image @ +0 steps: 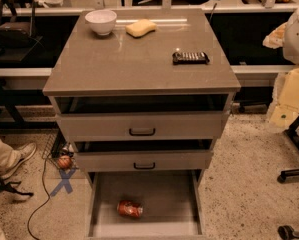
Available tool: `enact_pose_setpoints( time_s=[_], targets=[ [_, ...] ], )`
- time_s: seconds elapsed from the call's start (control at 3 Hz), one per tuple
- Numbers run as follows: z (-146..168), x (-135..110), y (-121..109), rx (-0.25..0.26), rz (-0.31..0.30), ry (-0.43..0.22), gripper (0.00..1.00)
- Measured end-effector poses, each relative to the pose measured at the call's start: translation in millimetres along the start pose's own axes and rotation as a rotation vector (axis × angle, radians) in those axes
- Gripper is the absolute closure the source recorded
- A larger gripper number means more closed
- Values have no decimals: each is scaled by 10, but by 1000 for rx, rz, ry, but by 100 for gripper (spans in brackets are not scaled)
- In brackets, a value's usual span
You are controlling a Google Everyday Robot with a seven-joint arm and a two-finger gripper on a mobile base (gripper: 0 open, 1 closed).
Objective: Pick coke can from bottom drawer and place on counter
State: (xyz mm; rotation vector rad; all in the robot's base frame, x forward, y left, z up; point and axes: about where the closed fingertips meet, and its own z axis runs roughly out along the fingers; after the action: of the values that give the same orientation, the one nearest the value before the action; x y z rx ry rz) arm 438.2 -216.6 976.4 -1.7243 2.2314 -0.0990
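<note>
The coke can, red and dented, lies on its side on the floor of the open bottom drawer, left of the middle and near the front. The counter is the glossy grey-beige top of the cabinet above it. The open gripper is in view at the right edge, and part of the arm shows.
On the counter stand a white bowl, a yellow sponge and a dark flat packet. Two shallower drawers with black handles sit slightly open above. A red-orange ball and a person's shoe are on the floor at left. Chair legs stand at right.
</note>
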Motion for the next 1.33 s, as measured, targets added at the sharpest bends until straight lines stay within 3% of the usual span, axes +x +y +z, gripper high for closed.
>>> enact_pose_setpoints(
  time_s=[0.33, 0.67, 1.0, 1.33],
  targets=[
    [0, 0, 0, 0, 0, 0, 0],
    [407, -33, 120, -51, 24, -65, 0],
    [1514, -248, 554, -205, 118, -242, 0],
    [2345, -543, 1021, -339, 212, -328, 0]
  ],
)
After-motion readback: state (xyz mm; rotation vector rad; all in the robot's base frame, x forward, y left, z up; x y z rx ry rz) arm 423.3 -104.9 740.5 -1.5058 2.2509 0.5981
